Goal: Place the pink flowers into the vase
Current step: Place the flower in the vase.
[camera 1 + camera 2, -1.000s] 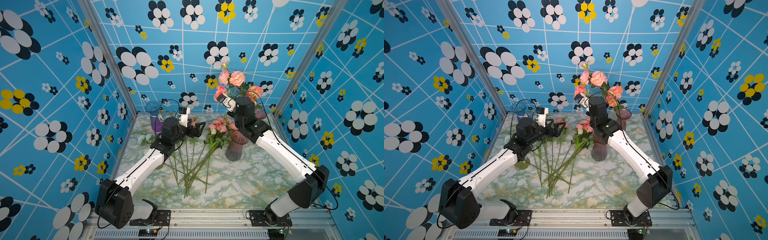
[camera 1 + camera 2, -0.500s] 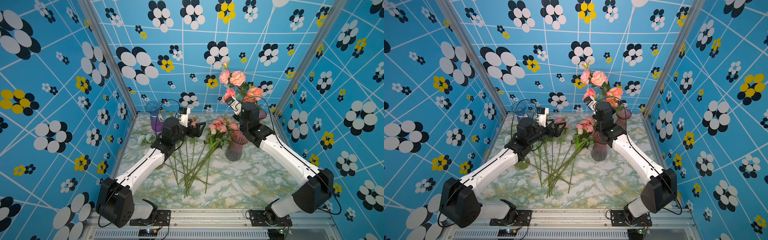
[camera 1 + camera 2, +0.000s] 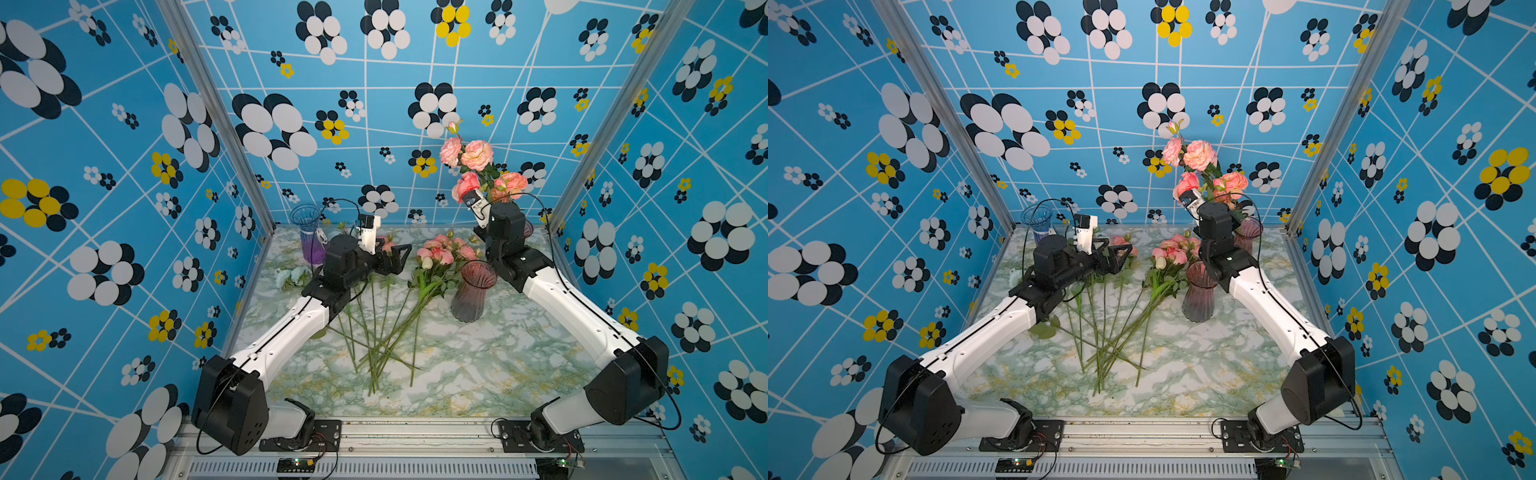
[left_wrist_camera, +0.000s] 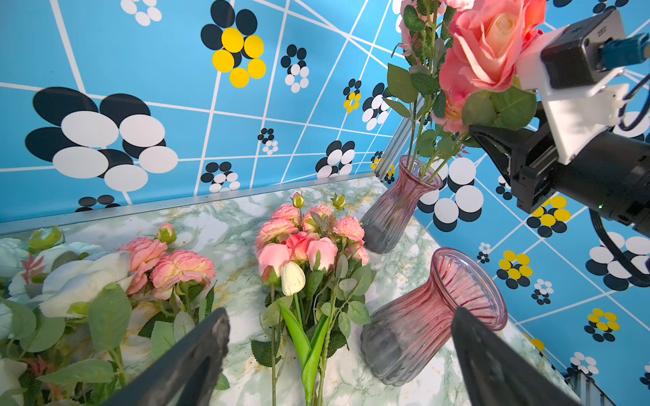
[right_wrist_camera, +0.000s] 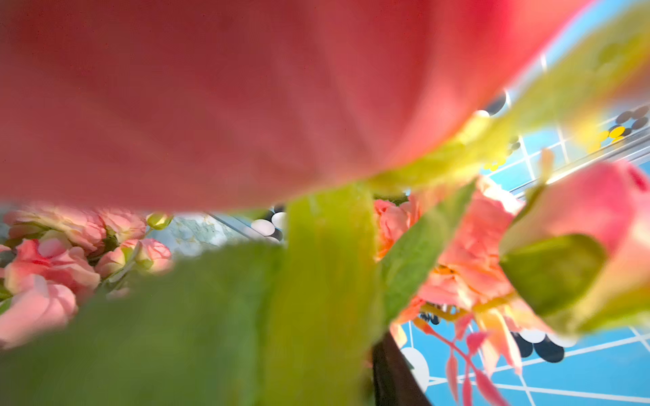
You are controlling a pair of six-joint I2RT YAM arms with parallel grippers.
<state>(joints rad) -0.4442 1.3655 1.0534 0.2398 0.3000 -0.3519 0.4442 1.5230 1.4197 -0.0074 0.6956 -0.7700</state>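
Standing tall at the far right corner, some pink and peach fake roses on leafy green stems [image 3: 478, 156] have their stems down in a smoky pink ribbed glass vase [image 4: 394, 211]. The right claw [image 4: 489, 139] is up among their leaves, just under a big rose, and leaves hide it, so it is not clear if it is wide, narrow or pinching a stem; the right wrist view is mostly blurry petals. A bunch of small pink roses and buds [image 3: 442, 249] lies flat on the green and white marble table [image 3: 478, 365], long stems pointing to the front. Just beside that bunch stands a second pink ribbed glass vase [image 3: 471, 295], upright and empty. The left claw [image 4: 337, 313] hangs high over the lying flowers with its two black fingers spread wide, holding nothing. Two ruffled pink blooms [image 4: 183, 263] lie near soft white flowers [image 4: 77, 277] on the left side. A see-through blue and purple vase [image 3: 309, 237] stands in the far left corner
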